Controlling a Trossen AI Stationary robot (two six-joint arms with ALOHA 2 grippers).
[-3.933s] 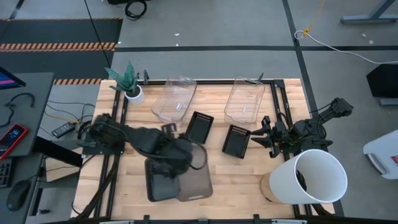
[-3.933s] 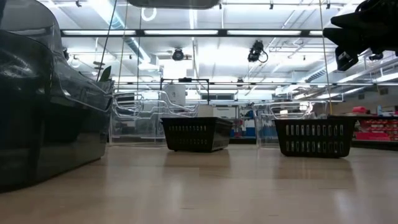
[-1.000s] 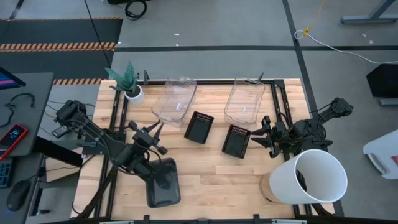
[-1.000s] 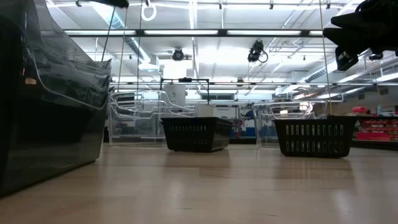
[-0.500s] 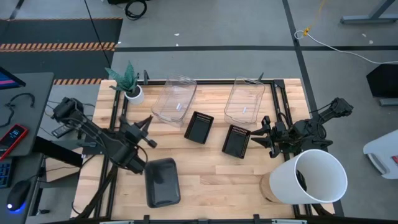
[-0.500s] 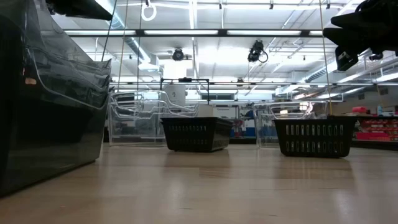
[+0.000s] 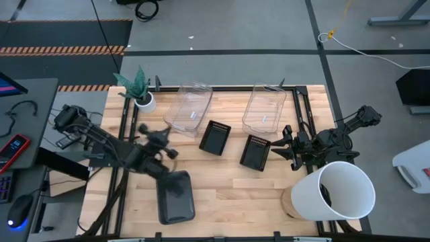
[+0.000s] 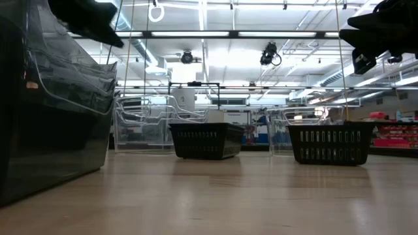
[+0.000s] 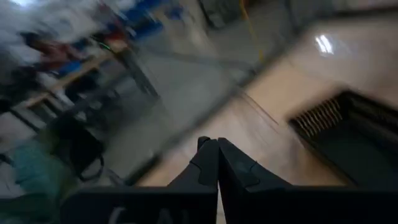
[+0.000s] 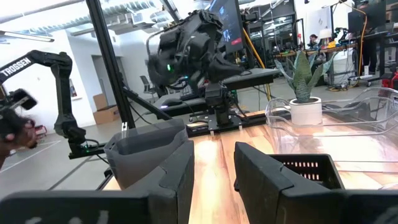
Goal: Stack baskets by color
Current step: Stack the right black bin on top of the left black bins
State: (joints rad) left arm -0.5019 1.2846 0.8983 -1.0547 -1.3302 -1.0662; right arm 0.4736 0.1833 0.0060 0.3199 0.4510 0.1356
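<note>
A stack of smoky grey baskets [image 7: 176,197] rests on its base at the near left and looms at the left of the low view [image 8: 52,117]. Two black slotted baskets [image 7: 215,138] [image 7: 255,152] stand mid-table. Two clear baskets [image 7: 188,107] [image 7: 265,107] sit by the far edge. My left gripper [image 7: 166,141] [image 9: 217,149] hovers shut and empty above the table, just beyond the grey stack's far end. My right gripper [image 7: 277,149] [image 10: 211,163] waits open at the right, beside the right black basket.
A big white bucket [image 7: 336,191] stands at the near right corner. A small white plant pot [image 7: 143,101] sits at the far left corner. Bare wood lies between the grey stack and the bucket.
My left gripper has drawn back from over the grey stack toward the table's left, then swung a little toward the right and sunk, so that it now shows at the top left of the low view. The right grey basket has been put onto the left one to make the grey stack.
</note>
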